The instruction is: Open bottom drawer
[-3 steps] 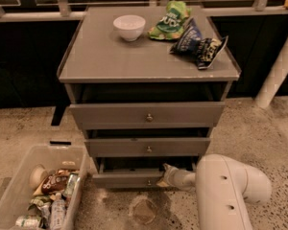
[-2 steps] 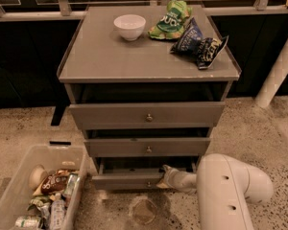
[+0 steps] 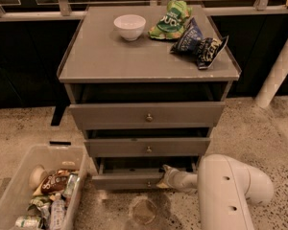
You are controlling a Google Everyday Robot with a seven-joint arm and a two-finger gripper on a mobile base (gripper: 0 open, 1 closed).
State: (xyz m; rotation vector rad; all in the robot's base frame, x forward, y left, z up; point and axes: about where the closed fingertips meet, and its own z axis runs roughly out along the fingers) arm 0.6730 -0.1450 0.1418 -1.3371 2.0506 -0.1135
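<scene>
while the bottom drawer [image 3: 125, 180] sits lowest in the cabinet [image 3: 105, 56], its front standing slightly proud of the frame, the gripper [image 3: 165, 176] lies at the 3 o'clock end of that front. claw state: cannot tell. the arm [image 3: 230, 190] enters from 4 o'clock. a bin [image 3: 19, 176] stands at 8 o'clock.

The grey cabinet top [image 3: 110, 56] carries three things. A white bowl [image 3: 129, 27] sits near its back edge, left of centre. A green bag [image 3: 170, 20], seemingly snacks, lies by the back edge. A dark blue bag [image 3: 199, 43] lies toward the right edge. The gripper [image 3: 165, 176] is at the right end of the bottom drawer [image 3: 125, 181].
</scene>
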